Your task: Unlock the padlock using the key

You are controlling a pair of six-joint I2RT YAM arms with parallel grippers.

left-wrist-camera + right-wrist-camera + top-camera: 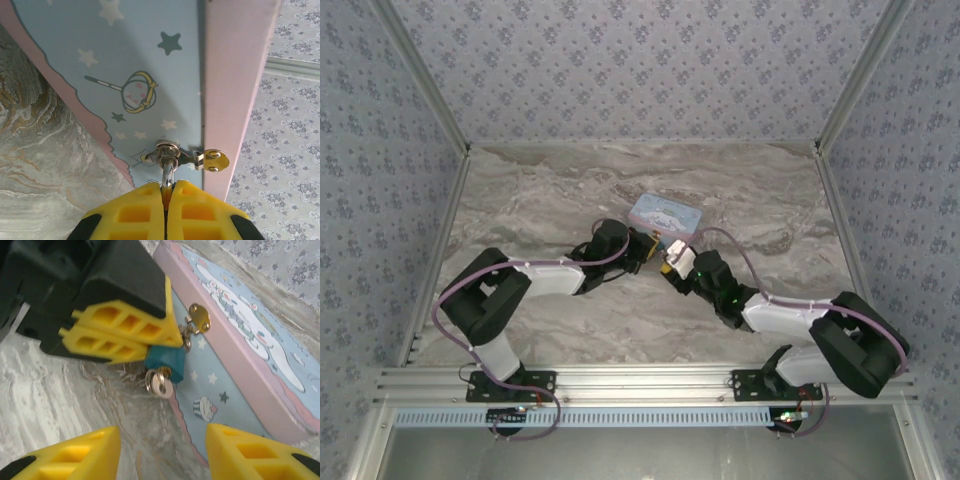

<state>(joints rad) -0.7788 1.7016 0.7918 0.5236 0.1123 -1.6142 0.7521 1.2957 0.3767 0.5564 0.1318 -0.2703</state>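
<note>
Padlock half behind left hand

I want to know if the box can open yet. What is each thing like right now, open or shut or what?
Pale blue cartoon-printed tin box: lid shut.
Brass clasp: fastened over the tin's front.
Tiny teal-blue padlock: hooked on the clasp, not taken off.
Small silvery key: stuck in the padlock's keyhole.
Left gripper: shut on the padlock.
Right gripper: open, holding nothing.
</note>
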